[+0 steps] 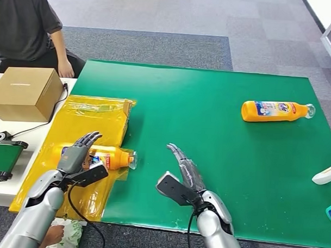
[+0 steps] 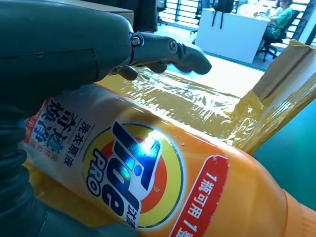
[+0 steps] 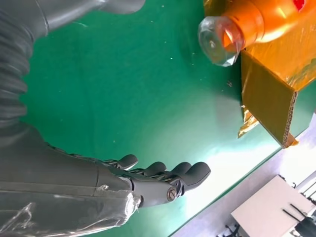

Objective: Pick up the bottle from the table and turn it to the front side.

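Glossy orange plastic bottle (image 1: pixel 109 157) lying on crinkled yellow film (image 1: pixel 94 121), left hand (image 1: pixel 74 156) above

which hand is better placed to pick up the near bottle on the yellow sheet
Left. The left hand is already over the near bottle on the yellow sheet, fingers spread above its label. The right hand is open over bare green mat, off to the bottle's cap side.
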